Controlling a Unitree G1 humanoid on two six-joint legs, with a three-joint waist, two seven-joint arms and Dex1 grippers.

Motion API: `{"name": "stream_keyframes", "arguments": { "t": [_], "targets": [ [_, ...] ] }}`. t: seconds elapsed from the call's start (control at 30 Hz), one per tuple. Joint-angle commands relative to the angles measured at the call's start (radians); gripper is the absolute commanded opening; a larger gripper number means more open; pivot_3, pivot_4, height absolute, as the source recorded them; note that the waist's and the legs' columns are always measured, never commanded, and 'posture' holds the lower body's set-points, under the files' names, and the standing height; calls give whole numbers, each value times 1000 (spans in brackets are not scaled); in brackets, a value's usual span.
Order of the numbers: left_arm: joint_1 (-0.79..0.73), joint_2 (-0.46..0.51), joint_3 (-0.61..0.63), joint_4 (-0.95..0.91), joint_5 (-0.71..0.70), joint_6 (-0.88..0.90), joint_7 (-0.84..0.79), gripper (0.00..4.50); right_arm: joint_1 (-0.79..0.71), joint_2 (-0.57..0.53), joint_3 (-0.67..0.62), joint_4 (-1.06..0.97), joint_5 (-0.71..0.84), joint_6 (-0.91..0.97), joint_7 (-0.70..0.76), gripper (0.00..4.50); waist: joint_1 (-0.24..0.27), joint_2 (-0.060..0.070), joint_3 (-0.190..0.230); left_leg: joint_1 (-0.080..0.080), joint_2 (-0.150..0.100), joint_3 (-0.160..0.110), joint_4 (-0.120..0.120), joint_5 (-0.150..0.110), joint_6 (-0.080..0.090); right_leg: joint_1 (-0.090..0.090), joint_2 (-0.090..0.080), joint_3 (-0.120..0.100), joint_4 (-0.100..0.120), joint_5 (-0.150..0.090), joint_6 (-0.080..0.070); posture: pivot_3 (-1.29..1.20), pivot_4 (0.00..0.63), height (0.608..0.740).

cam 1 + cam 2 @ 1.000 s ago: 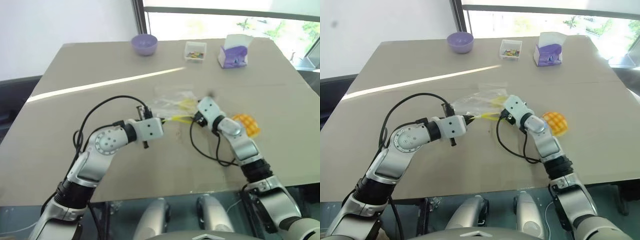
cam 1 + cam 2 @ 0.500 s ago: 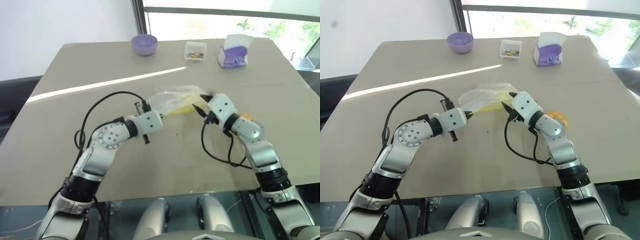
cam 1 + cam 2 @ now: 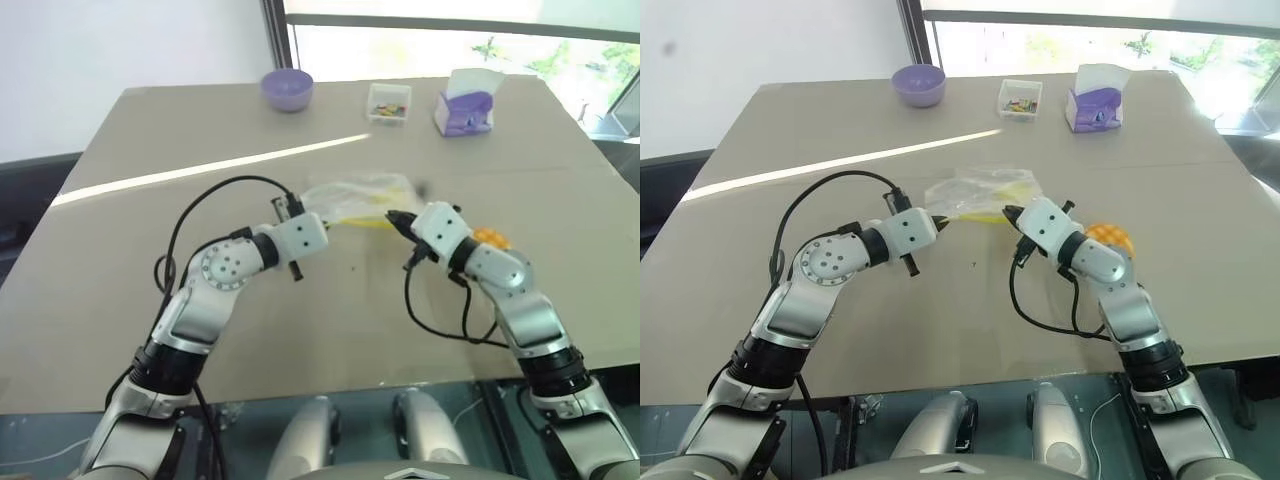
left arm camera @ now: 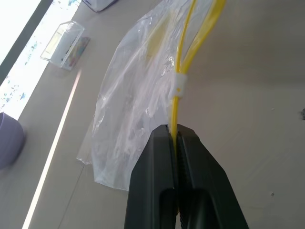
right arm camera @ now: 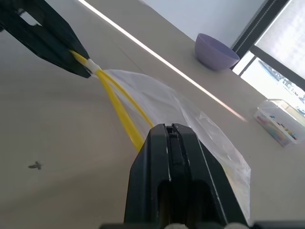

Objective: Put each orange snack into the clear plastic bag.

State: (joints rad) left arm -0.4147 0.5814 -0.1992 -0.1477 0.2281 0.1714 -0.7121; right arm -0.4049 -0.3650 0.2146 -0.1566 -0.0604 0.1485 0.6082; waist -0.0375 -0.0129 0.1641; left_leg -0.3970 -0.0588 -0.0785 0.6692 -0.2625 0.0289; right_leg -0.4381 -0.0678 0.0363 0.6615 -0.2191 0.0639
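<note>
Orange snack (image 3: pixel 1112 238) half hidden behind right forearm; small clear box (image 3: pixel 390 101) contents too small to tell.

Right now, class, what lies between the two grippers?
The bag's yellow seal strip runs from the left gripper to the right gripper, clearest in the right wrist view.

A transparent plastic bag (image 3: pixel 980 192) edged with a yellow seal strip (image 5: pixel 125 122), a golden-orange snack (image 3: pixel 1110 240), a purple bowl (image 3: pixel 919 83), a purple-and-white tissue box (image 3: pixel 1096 100) and black gripper fingers (image 4: pixel 190 157) against a beige table (image 3: pixel 840 130).
</note>
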Motion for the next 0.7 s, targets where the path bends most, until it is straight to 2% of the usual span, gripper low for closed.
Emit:
{"name": "stream_keyframes", "arguments": {
  "t": [0.03, 0.5, 0.7],
  "targets": [
    [-9, 0, 20, -26, -14, -5, 10, 0, 5, -1, 6, -43, 9, -2, 7, 43, 1, 0, 0, 0, 0, 0, 0, 0, 0, 0, 0, 0, 0, 0, 0, 0, 150, 740],
    [11, 16, 17, -80, -31, -16, -8, 0, -29, 30, 29, 74, -30, -12, -27, 43, 2, 0, 0, 0, 0, 0, 0, 1, -1, 0, 0, 0, 0, 0, 0, 0, 150, 740],
    [34, 47, -1, -97, -12, -71, -21, 0, -56, 102, 4, 105, 28, 47, -46, 43, -2, 0, 0, 0, 0, 0, 0, 1, -1, 0, 0, 0, 0, 0, 0, 0, 150, 740]
  ]
}}
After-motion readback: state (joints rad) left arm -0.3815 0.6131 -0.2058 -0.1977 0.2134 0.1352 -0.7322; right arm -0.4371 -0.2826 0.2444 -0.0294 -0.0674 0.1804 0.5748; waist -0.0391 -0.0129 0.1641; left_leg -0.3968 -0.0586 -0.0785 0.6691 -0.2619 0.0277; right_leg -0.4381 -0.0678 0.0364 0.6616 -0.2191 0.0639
